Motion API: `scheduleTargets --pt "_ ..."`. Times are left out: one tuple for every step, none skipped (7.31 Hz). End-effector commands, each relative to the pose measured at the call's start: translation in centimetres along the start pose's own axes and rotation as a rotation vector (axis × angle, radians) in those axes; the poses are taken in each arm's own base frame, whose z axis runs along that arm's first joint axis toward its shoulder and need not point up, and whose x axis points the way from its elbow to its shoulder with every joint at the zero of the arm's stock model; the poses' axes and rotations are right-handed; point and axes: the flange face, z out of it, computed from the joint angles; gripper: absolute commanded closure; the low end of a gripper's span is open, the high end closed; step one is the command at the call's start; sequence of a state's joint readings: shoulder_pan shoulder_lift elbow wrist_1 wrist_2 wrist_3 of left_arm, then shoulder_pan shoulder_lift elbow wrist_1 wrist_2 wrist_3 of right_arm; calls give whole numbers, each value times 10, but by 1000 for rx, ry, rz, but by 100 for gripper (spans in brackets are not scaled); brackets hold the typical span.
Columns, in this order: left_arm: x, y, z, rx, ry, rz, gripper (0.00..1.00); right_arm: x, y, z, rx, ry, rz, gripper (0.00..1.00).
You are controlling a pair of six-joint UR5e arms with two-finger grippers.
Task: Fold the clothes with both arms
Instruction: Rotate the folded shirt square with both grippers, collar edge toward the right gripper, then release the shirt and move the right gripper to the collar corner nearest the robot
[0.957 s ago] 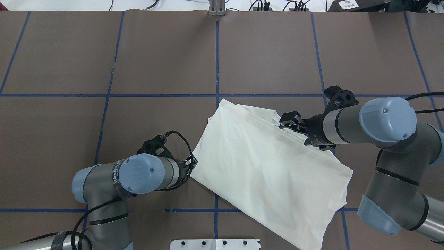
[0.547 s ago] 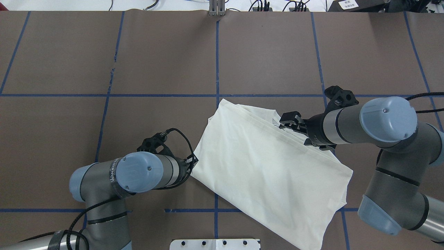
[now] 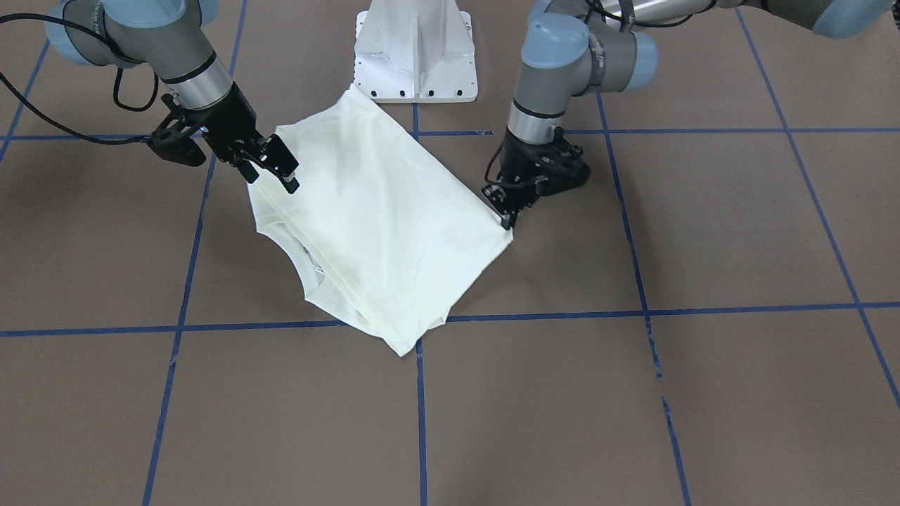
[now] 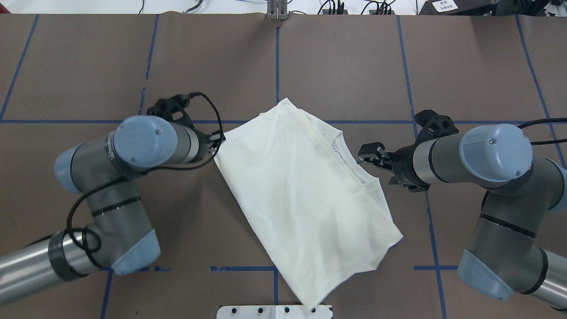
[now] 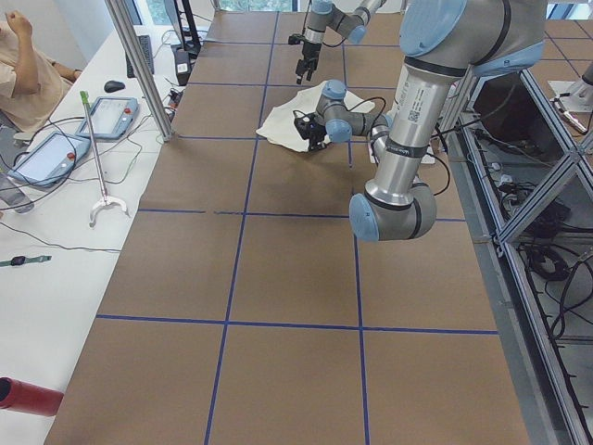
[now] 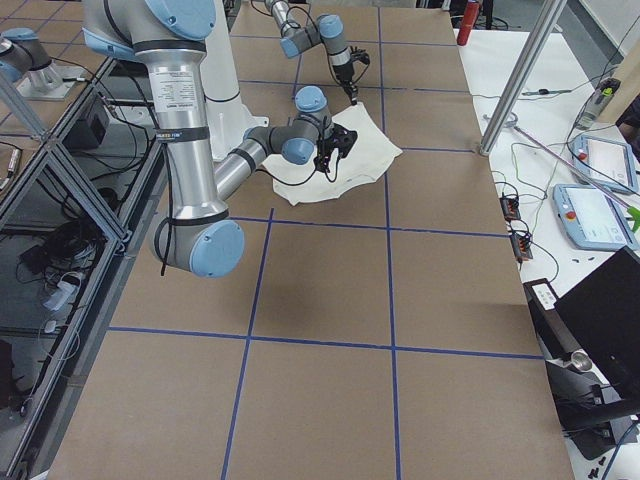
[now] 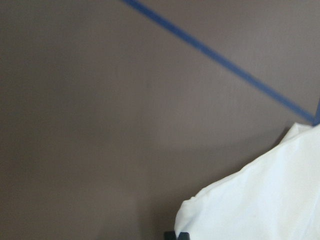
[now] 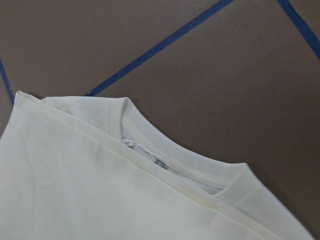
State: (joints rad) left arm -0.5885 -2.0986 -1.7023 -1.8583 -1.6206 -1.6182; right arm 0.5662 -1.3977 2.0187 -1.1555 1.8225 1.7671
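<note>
The cream shirt (image 4: 305, 199) lies folded and plain side up on the brown table, slanted, with its collar (image 8: 165, 160) toward my right arm. My left gripper (image 4: 218, 138) is shut on the shirt's left corner, raised above the table; the front view shows this pinch at the corner (image 3: 508, 228). My right gripper (image 4: 367, 157) hovers open just past the collar edge, holding nothing. In the front view it (image 3: 281, 172) hangs above the shirt's (image 3: 380, 218) edge. The left wrist view shows only a rim of cloth (image 7: 260, 205).
The white pedestal base (image 3: 416, 49) stands at the near edge, touching the shirt's lower corner. Blue tape lines (image 4: 277, 62) grid the table. A person (image 5: 28, 65) sits at a side table with devices beyond the brown table's far edge.
My left arm swung away from the base, dragging the shirt's corner with it. The shirt turned and slid left, out from under the right gripper, which stayed in place.
</note>
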Motion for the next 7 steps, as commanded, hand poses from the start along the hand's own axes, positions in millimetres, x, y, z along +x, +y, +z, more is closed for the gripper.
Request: scheduleTargets --pt "72 -109 69 112 28 -12 100 -2 3 1 -5 -4 -5 0" --pt "89 -141 97 137 50 -22 100 -8 7 2 -11 -11 -13 0" --pt "83 -154 100 150 60 14 68 -32 18 8 -24 -36 -20 0" --pt "77 -151 87 149 91 35 64 -38 44 36 -39 -17 -32 0" --pt "55 -132 56 81 155 48 61 -51 67 64 -25 -7 41 0" --pt "36 -123 44 22 176 54 61 -72 83 92 2 -5 112 0" --pt "31 -119 45 18 174 55 59 -73 105 111 -2 13 140 0"
